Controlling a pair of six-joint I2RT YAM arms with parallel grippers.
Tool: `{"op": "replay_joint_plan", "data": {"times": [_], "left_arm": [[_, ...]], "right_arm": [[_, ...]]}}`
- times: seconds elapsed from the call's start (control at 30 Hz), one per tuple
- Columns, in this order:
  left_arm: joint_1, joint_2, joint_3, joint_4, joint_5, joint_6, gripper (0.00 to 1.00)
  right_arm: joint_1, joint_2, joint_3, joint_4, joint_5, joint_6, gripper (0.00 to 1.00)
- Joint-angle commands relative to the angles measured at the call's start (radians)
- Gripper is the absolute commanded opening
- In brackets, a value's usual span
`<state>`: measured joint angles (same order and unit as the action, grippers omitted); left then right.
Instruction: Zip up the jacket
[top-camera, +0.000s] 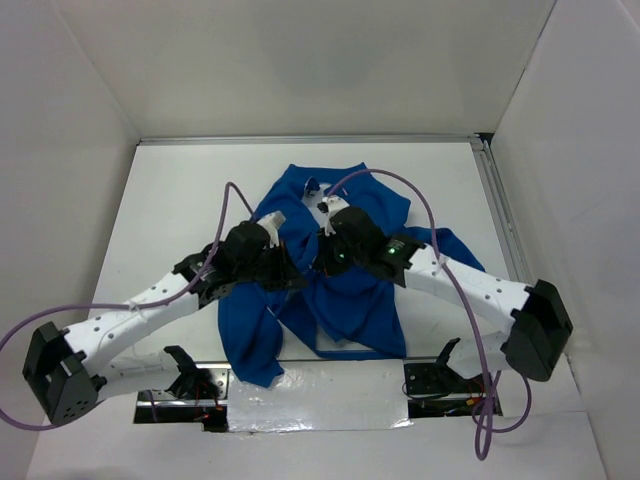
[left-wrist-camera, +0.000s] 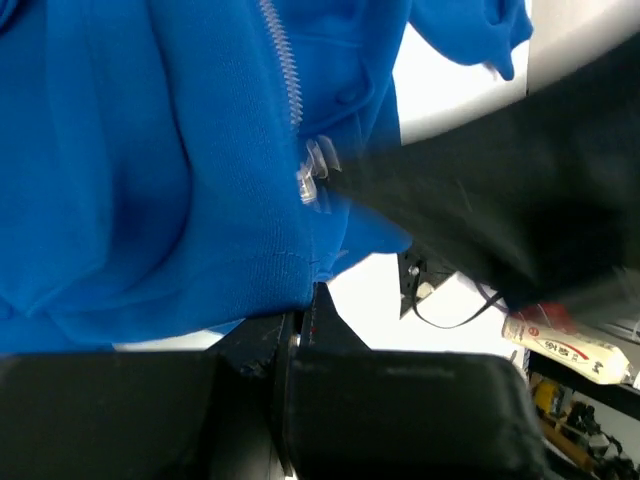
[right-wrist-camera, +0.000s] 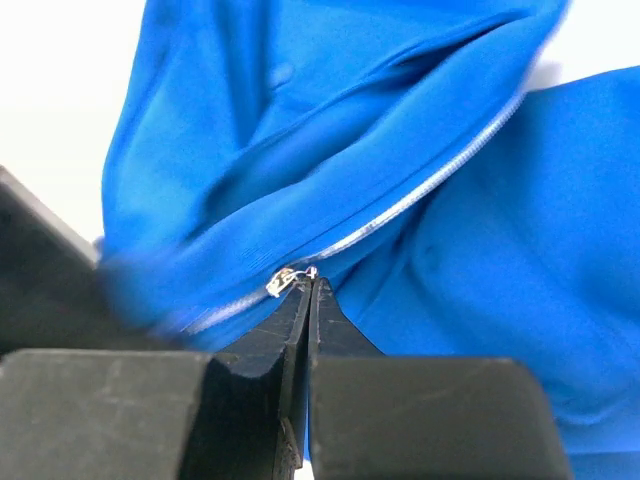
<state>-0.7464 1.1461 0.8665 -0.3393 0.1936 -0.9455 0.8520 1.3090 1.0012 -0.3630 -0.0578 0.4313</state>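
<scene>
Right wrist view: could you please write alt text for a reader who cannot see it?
The right gripper, jaws shut, pinches the small metal zipper pull of a royal-blue jacket. The pale zipper runs from there up to the right, and blue fabric fills most of the view.

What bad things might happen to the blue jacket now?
The right end effector pinches the tiny zipper pull only at its fingertips, so it may slip off. The jacket lies bunched, and loose fabric beside the zipper teeth might get caught. The left end effector holds just the hem's edge, which could pull free.
</scene>
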Motion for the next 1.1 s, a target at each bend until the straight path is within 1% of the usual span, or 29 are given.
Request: {"op": "replay_joint_plan", "data": {"times": [0.0, 0.07, 0.17, 0.23, 0.33, 0.37, 0.43, 0.5, 0.53, 0.57, 0.6, 0.63, 0.67, 0.7, 0.73, 0.77, 0.8, 0.83, 0.9, 0.93, 0.97, 1.0, 1.03, 1.07], "left_arm": [[-0.039, -0.132, -0.03, -0.053, -0.084, -0.048, 0.0], [-0.054, -0.195, -0.047, -0.093, -0.098, -0.07, 0.0], [-0.079, -0.256, -0.084, -0.142, -0.114, -0.11, 0.0], [-0.097, -0.284, -0.101, -0.162, -0.128, -0.128, 0.0], [-0.1, -0.304, -0.097, -0.197, -0.105, -0.131, 0.0], [-0.105, -0.309, -0.095, -0.204, -0.097, -0.134, 0.0], [-0.129, -0.334, -0.087, -0.23, -0.1, -0.156, 0.0], [-0.163, -0.355, -0.09, -0.263, -0.121, -0.18, 0.0], [-0.172, -0.374, -0.095, -0.274, -0.141, -0.19, 0.0], [-0.182, -0.381, -0.101, -0.297, -0.146, -0.203, 0.0], [-0.186, -0.387, -0.106, -0.312, -0.149, -0.213, 0.0], [-0.189, -0.393, -0.107, -0.328, -0.149, -0.223, 0.0], [-0.197, -0.401, -0.112, -0.348, -0.149, -0.242, 0.0], [-0.203, -0.405, -0.116, -0.351, -0.14, -0.245, 0.0], [-0.209, -0.422, -0.119, -0.352, -0.125, -0.249, 0.0], [-0.221, -0.43, -0.126, -0.353, -0.12, -0.251, 0.0], [-0.228, -0.446, -0.126, -0.371, -0.118, -0.26, 0.0], [-0.234, -0.451, -0.127, -0.38, -0.12, -0.265, 0.0], [-0.248, -0.467, -0.135, -0.418, -0.123, -0.283, 0.0], [-0.249, -0.47, -0.138, -0.426, -0.123, -0.285, 0.0], [-0.252, -0.471, -0.145, -0.434, -0.122, -0.298, 0.0], [-0.255, -0.473, -0.15, -0.443, -0.12, -0.305, 0.0], [-0.255, -0.473, -0.165, -0.446, -0.12, -0.309, 0.0], [-0.258, -0.473, -0.17, -0.442, -0.118, -0.312, 0.0]], "right_arm": [[-0.002, 0.108, 0.097, -0.07, 0.257, -0.054, 0.0], [-0.021, 0.156, 0.135, -0.096, 0.326, -0.049, 0.0], [-0.034, 0.251, 0.177, -0.088, 0.374, -0.055, 0.0], [-0.037, 0.285, 0.217, -0.103, 0.375, -0.054, 0.0], [-0.045, 0.28, 0.204, -0.041, 0.349, -0.068, 0.0], [-0.057, 0.289, 0.226, -0.047, 0.352, -0.072, 0.0], [-0.086, 0.354, 0.308, -0.062, 0.424, -0.089, 0.0], [-0.152, 0.455, 0.39, -0.079, 0.472, -0.12, 0.0], [-0.178, 0.491, 0.475, -0.086, 0.49, -0.129, 0.0], [-0.227, 0.571, 0.52, -0.088, 0.51, -0.138, 0.0], [-0.252, 0.616, 0.574, -0.109, 0.53, -0.144, 0.0], [-0.286, 0.663, 0.699, -0.138, 0.573, -0.144, 0.0], [-0.345, 0.767, 0.773, -0.169, 0.591, -0.14, 0.0], [-0.375, 0.815, 0.847, -0.201, 0.611, -0.14, 0.0], [-0.402, 0.917, 0.998, -0.223, 0.619, -0.155, 0.0], [-0.469, 0.97, 1.086, -0.247, 0.615, -0.157, 0.0], [-0.503, 1.025, 1.281, -0.273, 0.607, -0.163, 0.0], [-0.534, 1.134, 1.391, -0.292, 0.569, -0.167, 0.0], [-0.614, 1.205, 1.602, -0.32, 0.514, -0.16, 0.0], [-0.632, 1.214, 1.591, -0.292, 0.5, -0.148, 0.0], [-0.651, 1.167, 1.541, -0.243, 0.465, -0.152, 0.0], [-0.678, 1.13, 1.392, -0.102, 0.46, -0.151, 0.0], [-0.691, 1.077, 1.343, -0.064, 0.44, -0.151, 0.0], [-0.7, 1.06, 1.314, -0.041, 0.359, -0.157, 0.0]]}}
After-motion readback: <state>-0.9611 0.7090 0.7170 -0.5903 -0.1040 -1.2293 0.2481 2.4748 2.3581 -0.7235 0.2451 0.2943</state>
